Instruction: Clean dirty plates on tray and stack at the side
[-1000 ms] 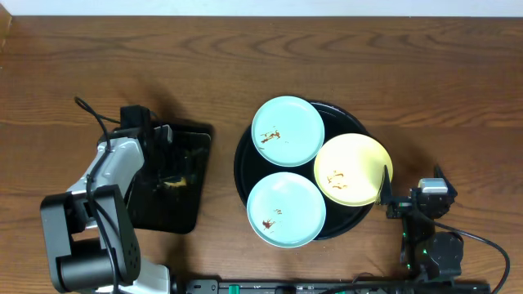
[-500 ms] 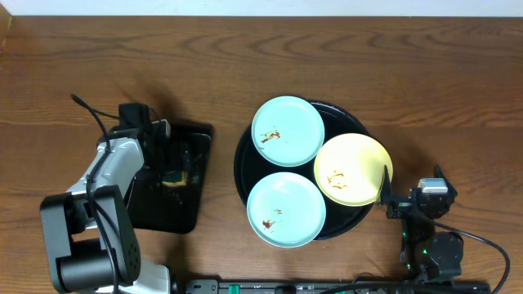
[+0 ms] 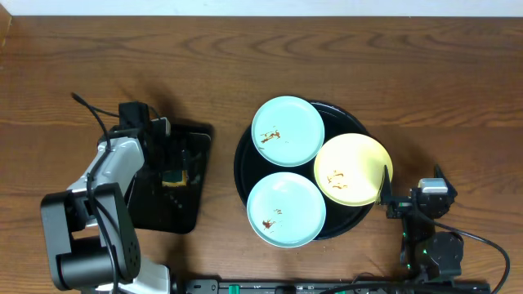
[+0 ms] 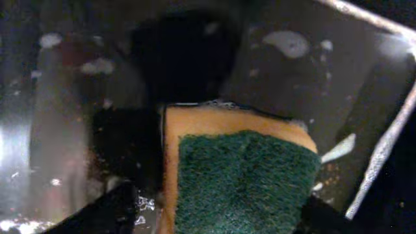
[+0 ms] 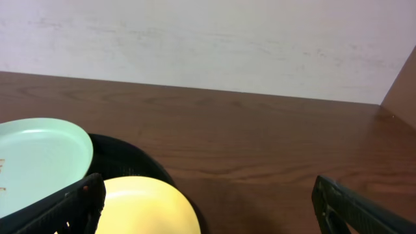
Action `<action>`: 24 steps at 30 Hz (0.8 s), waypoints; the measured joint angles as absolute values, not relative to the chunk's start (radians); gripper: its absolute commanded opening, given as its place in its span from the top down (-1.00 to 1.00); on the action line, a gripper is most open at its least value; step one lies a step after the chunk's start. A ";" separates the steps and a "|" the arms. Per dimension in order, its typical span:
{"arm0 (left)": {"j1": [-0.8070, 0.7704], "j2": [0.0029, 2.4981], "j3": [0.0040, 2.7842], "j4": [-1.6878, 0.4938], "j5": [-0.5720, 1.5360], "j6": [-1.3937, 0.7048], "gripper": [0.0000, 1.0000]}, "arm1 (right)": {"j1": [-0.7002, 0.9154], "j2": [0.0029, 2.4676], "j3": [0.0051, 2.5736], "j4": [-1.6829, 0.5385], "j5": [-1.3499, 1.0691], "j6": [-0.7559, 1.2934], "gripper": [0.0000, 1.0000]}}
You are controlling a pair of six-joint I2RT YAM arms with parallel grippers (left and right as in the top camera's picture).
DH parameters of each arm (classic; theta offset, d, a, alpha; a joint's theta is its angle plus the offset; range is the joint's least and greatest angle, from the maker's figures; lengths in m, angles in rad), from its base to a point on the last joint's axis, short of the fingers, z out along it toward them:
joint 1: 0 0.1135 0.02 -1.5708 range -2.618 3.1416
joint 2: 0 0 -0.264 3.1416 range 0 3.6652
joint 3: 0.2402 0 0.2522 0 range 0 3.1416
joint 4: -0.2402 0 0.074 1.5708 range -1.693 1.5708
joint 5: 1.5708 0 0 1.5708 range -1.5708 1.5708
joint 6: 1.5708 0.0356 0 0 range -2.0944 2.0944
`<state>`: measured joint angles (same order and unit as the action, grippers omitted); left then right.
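Observation:
Three plates lie on the round black tray (image 3: pixel 242 167): a turquoise plate (image 3: pixel 288 131) at the back, a second turquoise plate (image 3: pixel 286 209) at the front and a yellow plate (image 3: pixel 353 169) on the right, each with brown smears. My left gripper (image 3: pixel 173 166) is over the small rectangular tray, closing on an orange sponge with a green pad (image 3: pixel 174 175). In the left wrist view the sponge (image 4: pixel 240 175) fills the space between the fingers of the left gripper (image 4: pixel 218 221). My right gripper (image 3: pixel 391 200) is open and empty beside the yellow plate's right edge.
The small black rectangular tray (image 3: pixel 184 214) is wet with soapy water (image 4: pixel 65 97). The right wrist view shows the open right gripper (image 5: pixel 208 208), the yellow plate (image 5: pixel 143 205), a turquoise plate (image 5: pixel 39 159), the round tray's rim (image 5: pixel 123 159) and bare wood table beyond.
My left arm has shifted slightly toward the back, and the sponge shows more clearly between its fingers. The right arm and the plates have not moved.

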<state>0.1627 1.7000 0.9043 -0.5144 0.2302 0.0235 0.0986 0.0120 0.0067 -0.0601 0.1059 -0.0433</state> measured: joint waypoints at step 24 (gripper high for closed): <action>0.163 1.713 0.919 -0.596 0.233 -0.078 0.85 | 0.099 0.012 0.007 -0.060 0.106 -0.043 -0.99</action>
